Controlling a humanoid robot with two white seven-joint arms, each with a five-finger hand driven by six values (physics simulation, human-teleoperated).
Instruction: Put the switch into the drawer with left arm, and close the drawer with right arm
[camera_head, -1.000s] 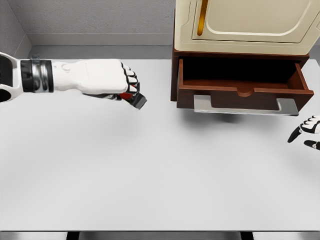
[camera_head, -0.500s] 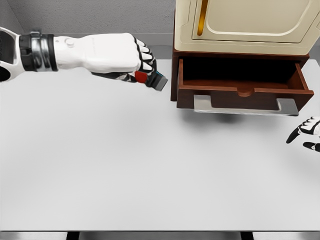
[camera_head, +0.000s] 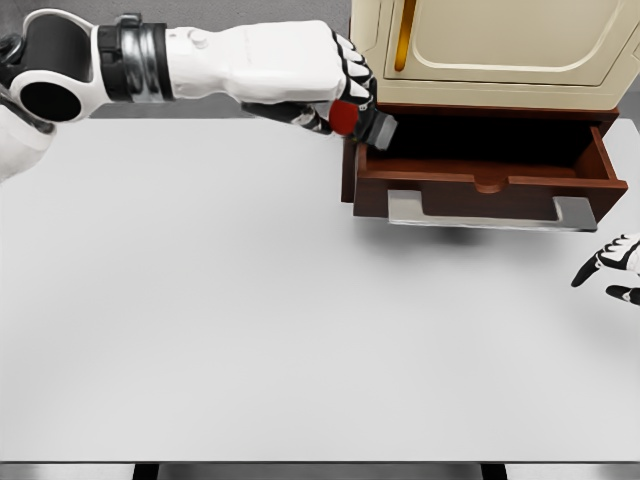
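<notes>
The left hand (camera_head: 300, 70) is clenched around the switch (camera_head: 362, 124), whose red button and grey body stick out past the fingertips at the hand's 4 o'clock. Over the last second the arm has carried it up and across from the table's (camera_head: 250, 330) 10 o'clock area to the left side of the open drawer (camera_head: 480, 175); a second ago it hung well apart from the cabinet, half a second ago just beside the drawer's left wall, and now the switch overlaps that wall's upper edge at the drawer's 9 o'clock. It looks raised above the rim rather than inside the cavity, though depth is hard to judge from this single view

That means the carry is nearly done: the switch likely needs a little more travel toward 3 o'clock, over the dark interior, before the fingers let go. The risk is clipping the drawer's side wall or the cream cabinet door (camera_head: 500, 45) just above

The right hand (camera_head: 612, 268) sits at the table's 3 o'clock edge, unchanged across the frames, fingers loosely spread and holding nothing, below and right of the drawer's grey handle (camera_head: 480, 215); its push to close the drawer has not begun
</notes>
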